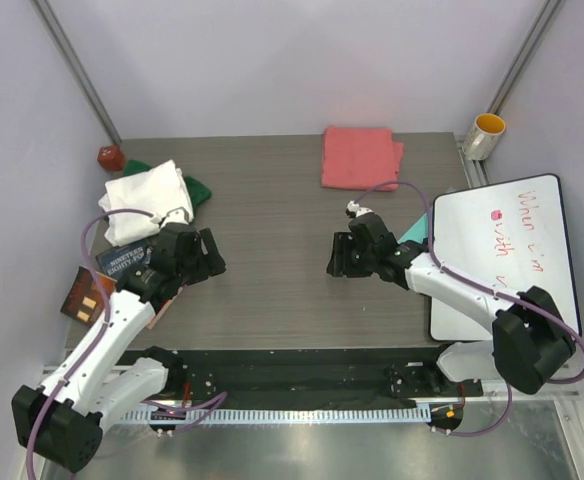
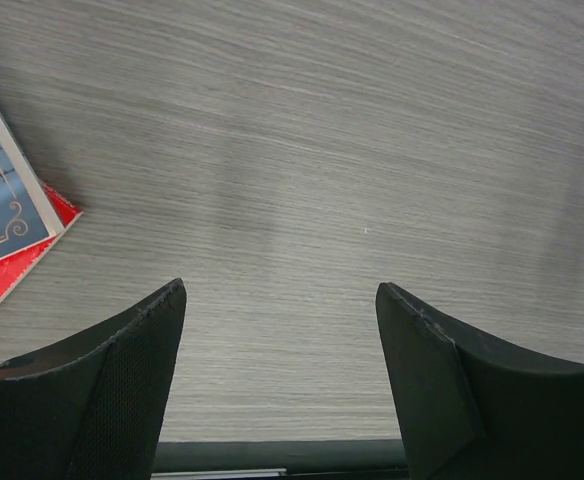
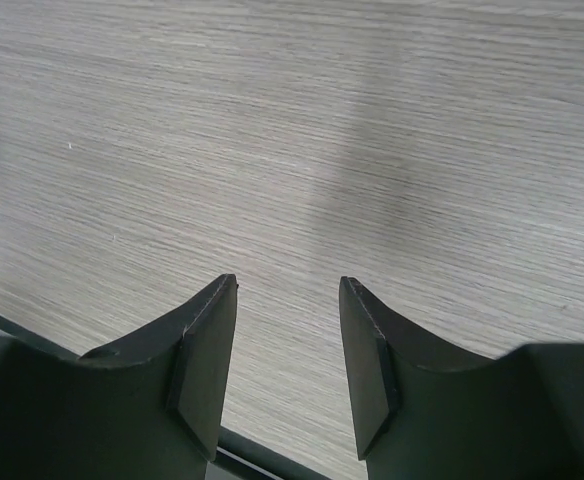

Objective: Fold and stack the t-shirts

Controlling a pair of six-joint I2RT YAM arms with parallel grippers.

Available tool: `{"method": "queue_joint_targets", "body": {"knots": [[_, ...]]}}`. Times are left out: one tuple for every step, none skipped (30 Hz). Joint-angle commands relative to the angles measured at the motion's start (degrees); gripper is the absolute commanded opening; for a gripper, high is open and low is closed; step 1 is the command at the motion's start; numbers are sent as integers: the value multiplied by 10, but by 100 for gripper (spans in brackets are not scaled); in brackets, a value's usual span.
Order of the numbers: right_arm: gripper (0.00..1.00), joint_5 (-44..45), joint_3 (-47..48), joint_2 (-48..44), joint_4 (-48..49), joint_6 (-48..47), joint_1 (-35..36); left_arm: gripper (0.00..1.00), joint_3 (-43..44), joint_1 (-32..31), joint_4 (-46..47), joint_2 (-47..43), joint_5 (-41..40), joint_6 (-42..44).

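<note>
Jaws: left gripper [image 2: 282, 290] spread wide, right gripper [image 3: 289, 282] partly spread, both empty over table [image 1: 272, 260]. Pink t-shirt [image 1: 360, 157]: folded, far edge. White t-shirt [image 1: 144, 200]: bunched atop green t-shirt [image 1: 199, 190], far left. Step, likely: pink done, white next; calls for a reach left and flattening. Cup [image 1: 485, 135], far right: contents unclear.

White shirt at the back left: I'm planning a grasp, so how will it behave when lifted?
The white shirt lies bunched and creased, so it is probably floppy and would sag from one pinch. It looks like cloth, likely light. It overlaps the green shirt, so dragging may shift that too.
</note>
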Motion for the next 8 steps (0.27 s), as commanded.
{"method": "queue_joint_targets", "body": {"knots": [[51,35,-21,-28,-4,26,0,77,1,-5,16,13,12,-5],[51,32,-24,-29,-2,27,0,77,1,-6,17,13,11,-6],[51,29,-24,-29,-1,29,0,77,2,-7,16,10,11,-6],[51,28,-25,-27,-1,31,0,76,1,-8,18,4,11,-7],[51,26,-24,-28,0,30,0,74,-2,-7,22,1,9,-7],[51,26,-23,-28,-2,32,0,74,-2,-7,22,2,6,-6],[51,27,-22,-28,-2,32,0,74,0,-7,21,2,7,-5],[51,27,-22,-31,-2,34,1,77,-1,-8,22,-1,5,-7]]}}
